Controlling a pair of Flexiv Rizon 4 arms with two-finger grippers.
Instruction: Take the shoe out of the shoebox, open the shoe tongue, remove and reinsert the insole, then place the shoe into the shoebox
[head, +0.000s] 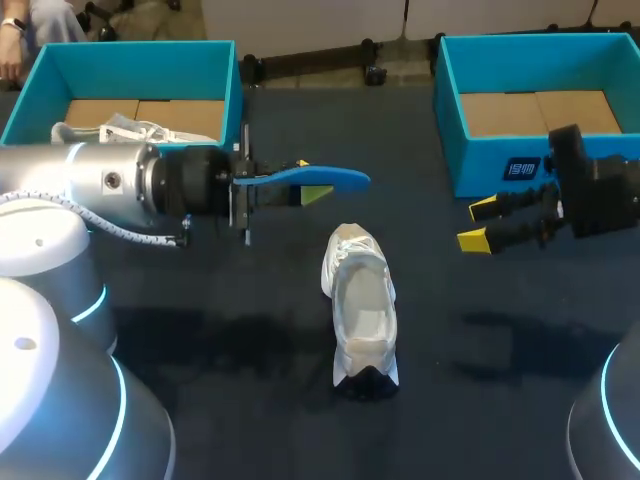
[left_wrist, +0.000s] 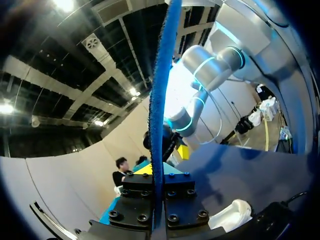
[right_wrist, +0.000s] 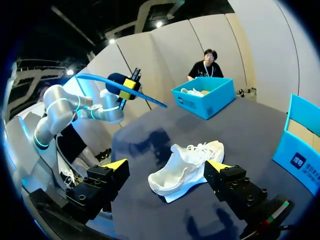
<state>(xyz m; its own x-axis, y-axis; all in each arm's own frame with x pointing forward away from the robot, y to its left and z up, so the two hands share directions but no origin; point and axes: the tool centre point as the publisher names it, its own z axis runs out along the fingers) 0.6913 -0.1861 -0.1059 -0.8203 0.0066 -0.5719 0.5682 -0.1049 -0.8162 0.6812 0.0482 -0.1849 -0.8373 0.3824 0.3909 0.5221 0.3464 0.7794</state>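
Note:
A white shoe (head: 362, 308) lies on the dark table near the middle, its opening facing up and its dark sole end toward the front. My left gripper (head: 308, 180) hangs above the table behind the shoe, shut on a blue insole (head: 338, 178) that sticks out to the right. In the left wrist view the insole (left_wrist: 160, 100) stands edge-on between the fingers, and the shoe (left_wrist: 232, 212) shows below. My right gripper (head: 477, 224) stands open to the right of the shoe, with nothing in it. From its wrist view the shoe (right_wrist: 187, 167) lies ahead, between the yellow fingertips (right_wrist: 116, 165).
A teal shoebox (head: 215, 60) at the back left holds another white shoe (head: 125, 130). A second teal shoebox (head: 450, 120) at the back right shows a bare cardboard floor; my right arm is just in front of it.

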